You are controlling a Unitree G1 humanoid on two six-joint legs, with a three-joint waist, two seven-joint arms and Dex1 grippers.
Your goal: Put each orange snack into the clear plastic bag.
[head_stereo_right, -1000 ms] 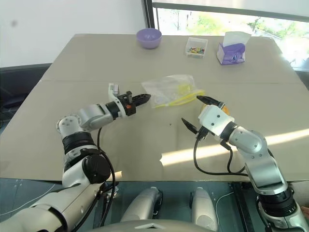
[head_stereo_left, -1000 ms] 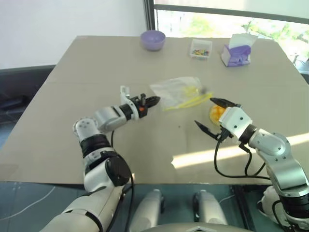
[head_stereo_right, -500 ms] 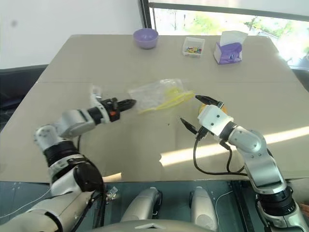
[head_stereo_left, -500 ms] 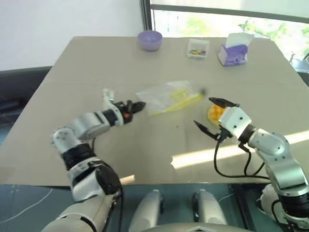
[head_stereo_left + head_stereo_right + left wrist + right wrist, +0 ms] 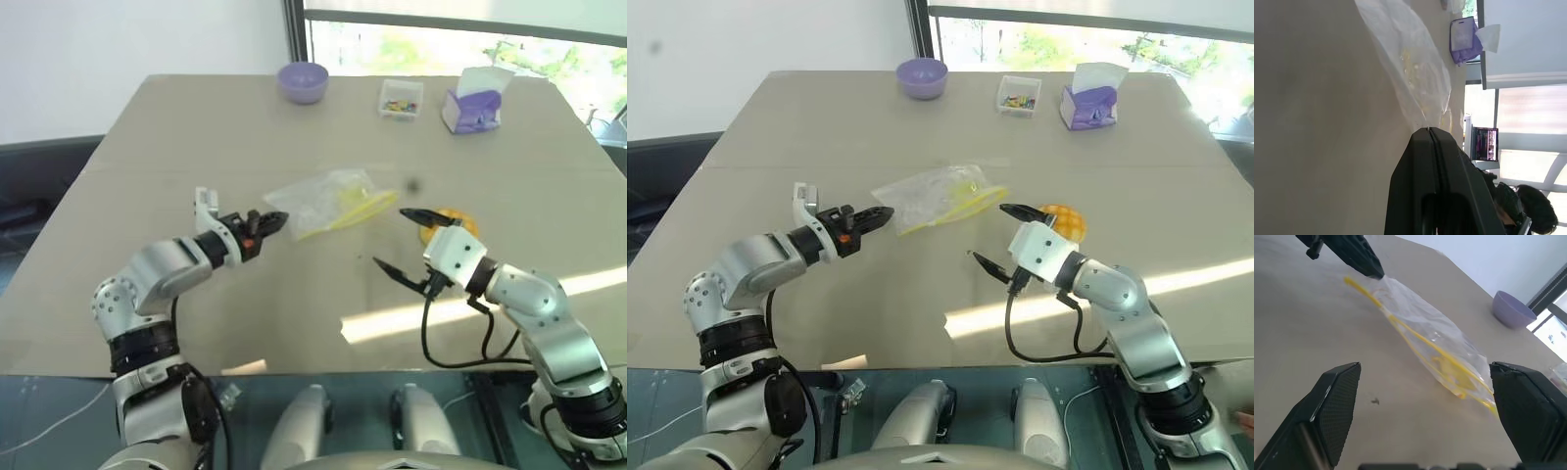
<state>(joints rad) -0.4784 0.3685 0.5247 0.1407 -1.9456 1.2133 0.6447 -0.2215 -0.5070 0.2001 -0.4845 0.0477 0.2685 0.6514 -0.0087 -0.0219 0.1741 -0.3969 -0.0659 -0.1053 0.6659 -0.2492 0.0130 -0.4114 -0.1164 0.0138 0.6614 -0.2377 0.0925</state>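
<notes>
table (image 5: pixel 147 176): tan top that carries everything; both arms reach in over its near edge.
bag (image 5: pixel 318 199): crinkly clear plastic with a yellow seal strip, lying almost flat out in front of both sets of jaws. Its long axis runs from the pinched corner at the left jaws away toward the bun's side, and the yellow strip follows that same line.
left gripper (image 5: pixel 272 219): jaws closed on the near corner of the bag; the left wrist view shows the film coming straight out of the closed tips, so the bag stretches directly ahead of these jaws.
right gripper (image 5: pixel 402 240): jaws spread wide and holding nothing. In the right wrist view the bag lies ahead of and between the two fingers (image 5: pixel 1334 406), well apart from the left-hand one but reaching up to the inner edge of the right-hand one.
bun (image 5: pixel 1063 221): yellow-orange with a criss-cross top, resting on the table outside the bag. It sits just behind the upper right finger, on that gripper's outer side and not in the gap between the jaws.
nearer arm: the right one by far; the left jaws are well apart from the bun, with the whole bag between.
relation that matters: the bun lies at the bag's far end, away from the pinched corner. My judgement is that the right jaws need to swing back around the bun before they can close on it.
bag mouth: I cannot tell whether the seal is open or which edge would take the bun.
</notes>
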